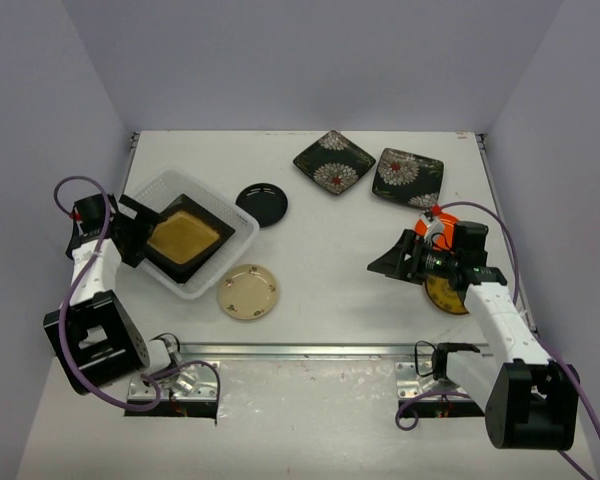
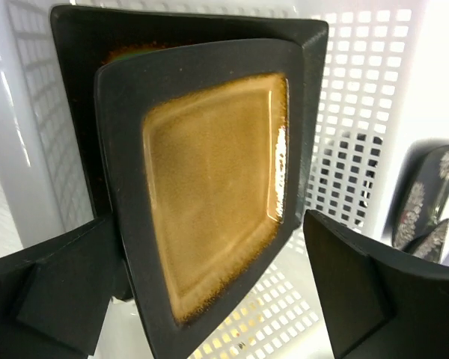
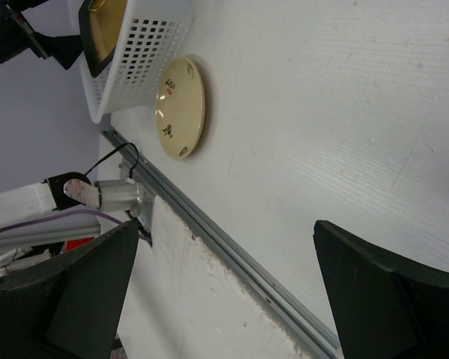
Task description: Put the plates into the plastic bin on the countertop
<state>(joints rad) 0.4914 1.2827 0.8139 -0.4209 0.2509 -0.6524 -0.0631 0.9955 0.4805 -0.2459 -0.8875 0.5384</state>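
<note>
The plastic bin (image 1: 242,225) is a white perforated tub at the left. In it the square amber-centred plate (image 1: 183,237) lies on another dark square plate (image 2: 78,90). My left gripper (image 1: 132,232) is at the bin's left edge, open, with its jaws wide on either side of the amber plate's (image 2: 209,187) near corner. My right gripper (image 1: 388,266) is open and empty above the bare countertop (image 1: 340,260). On the countertop lie a round black plate (image 1: 262,204), a cream plate (image 1: 248,291) and two flowered black plates (image 1: 333,162) (image 1: 408,178). The orange plate (image 1: 426,221) and yellow plate (image 1: 444,298) are partly under the right arm.
The metal rail (image 1: 300,351) runs along the front edge, also in the right wrist view (image 3: 232,258). The right wrist view shows the cream plate (image 3: 181,108) and the bin (image 3: 138,52) ahead. Walls close in the back and sides.
</note>
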